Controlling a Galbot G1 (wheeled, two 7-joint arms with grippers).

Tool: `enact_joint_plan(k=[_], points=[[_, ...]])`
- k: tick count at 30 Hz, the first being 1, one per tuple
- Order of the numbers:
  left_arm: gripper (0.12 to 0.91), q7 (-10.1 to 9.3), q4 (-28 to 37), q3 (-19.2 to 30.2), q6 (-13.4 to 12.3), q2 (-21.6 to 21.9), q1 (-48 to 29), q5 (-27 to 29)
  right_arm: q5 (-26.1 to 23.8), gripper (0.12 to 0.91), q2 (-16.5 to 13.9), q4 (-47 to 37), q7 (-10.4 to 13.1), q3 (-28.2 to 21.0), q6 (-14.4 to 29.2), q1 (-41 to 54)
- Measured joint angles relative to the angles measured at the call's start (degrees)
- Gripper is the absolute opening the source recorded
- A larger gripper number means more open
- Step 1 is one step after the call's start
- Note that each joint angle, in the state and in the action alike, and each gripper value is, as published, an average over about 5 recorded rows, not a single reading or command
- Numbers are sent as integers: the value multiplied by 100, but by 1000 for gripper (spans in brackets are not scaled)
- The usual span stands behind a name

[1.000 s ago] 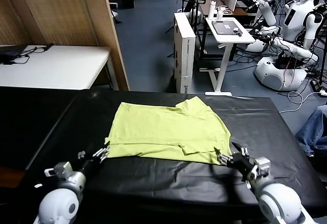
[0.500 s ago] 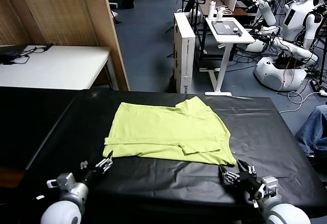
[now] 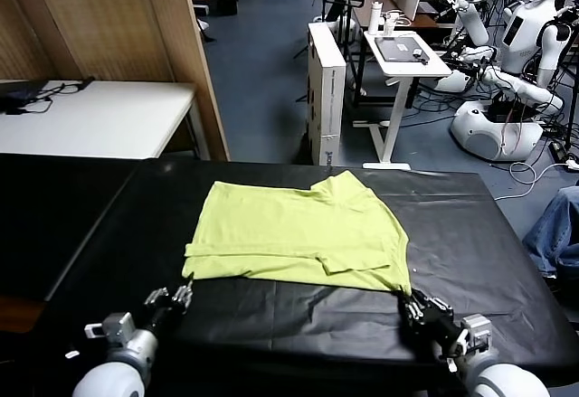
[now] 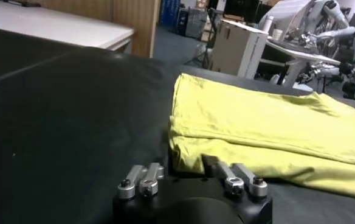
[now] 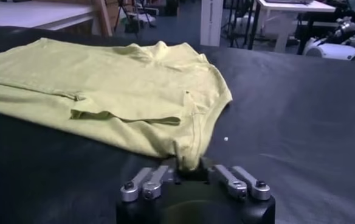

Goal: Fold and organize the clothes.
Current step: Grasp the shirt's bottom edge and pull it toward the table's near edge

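Your right gripper (image 3: 418, 307) looks pinched onto the near corner of the T-shirt (image 3: 298, 231), though the fabric hides the fingertips. Your left gripper (image 3: 177, 296) sits right at the hem, fingers spread, holding nothing, on the black table (image 3: 271, 325).

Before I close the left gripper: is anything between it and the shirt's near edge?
Nothing separates the left gripper from the T-shirt, as the head view shows.
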Motion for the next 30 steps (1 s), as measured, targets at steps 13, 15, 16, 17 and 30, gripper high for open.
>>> enact_joint_plan(k=[13,15,16,17,30], points=[[145,-217,-494,-394,95,418,777,-168,89,886,-191,700,78,321,-503,-723],[145,-220,-587,-455,105,426,929,-159,91,903,-213,770,82,314,-511,-810],[145,-219,-629,-490,106,431,1003,-161,91,904,-223,794,85,303,-516,-839],[145,-214,-670,-530,103,436,1081,-165,92,906,-230,809,87,289,-524,-858],[251,-217,-861,-886,160,404,1634,-172,343,907,-281,1139,48,415,-1160,-1110]])
